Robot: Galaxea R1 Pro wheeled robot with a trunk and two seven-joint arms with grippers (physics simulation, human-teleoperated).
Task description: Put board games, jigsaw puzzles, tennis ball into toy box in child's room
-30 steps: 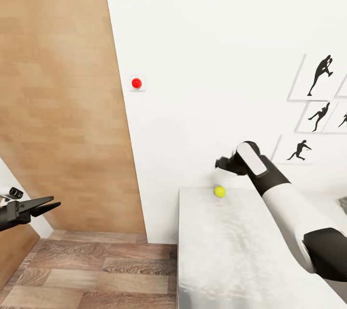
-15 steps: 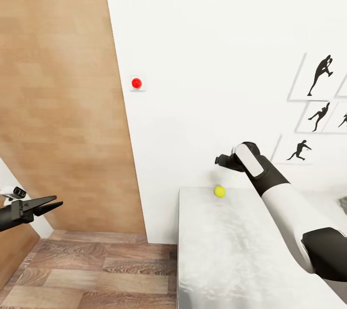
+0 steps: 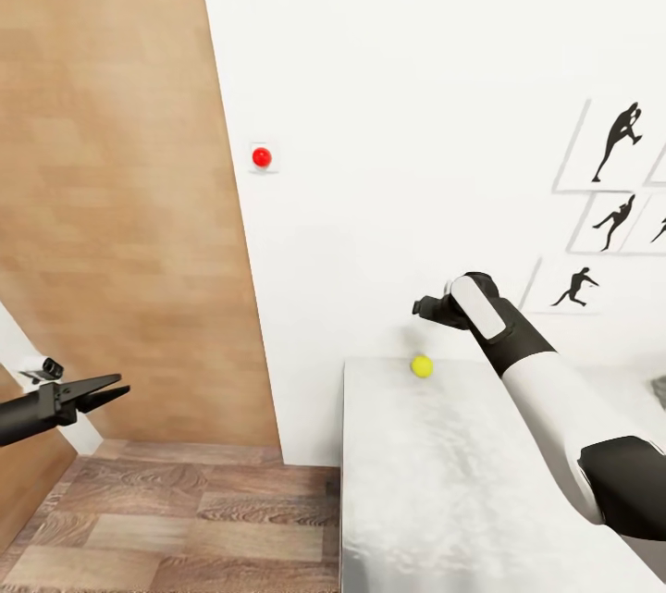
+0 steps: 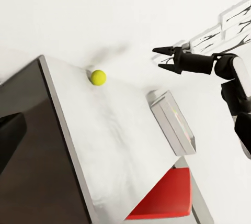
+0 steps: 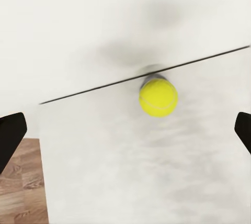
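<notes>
The small yellow-green tennis ball [image 3: 422, 366] sits on the long white worktop [image 3: 444, 482], right at the far edge against the white wall and close to the far left corner. From the right wrist camera the ball [image 5: 158, 97] is a clean round shape, smooth and evenly bright, with a soft grey shadow smeared on the wall behind it; a pale curved seam shows on the ball.

Above it hangs the right hand [image 3: 424, 308], black-fingered on a white forearm, clear of the ball and not touching it. The left wrist camera catches that hand [image 4: 163, 58] side-on, fingers spread apart and gripping nothing. In the right wrist picture just the dark fingertips [image 5: 10, 135] peek in at the two sides, most of each finger cut off.

Over on the other side, the left hand [image 3: 106, 389] is out past the left end of the worktop, over the wood-plank floor [image 3: 185, 519]. Its two slim black fingers are spread open with nothing between them.

Further along the worktop, a flat light-grey box with coloured stripes on its edge [image 4: 172, 122] lies well apart from the ball, its face hard to read. A red block [image 4: 164, 195] shows beyond the worktop's edge, partly cut off.
</notes>
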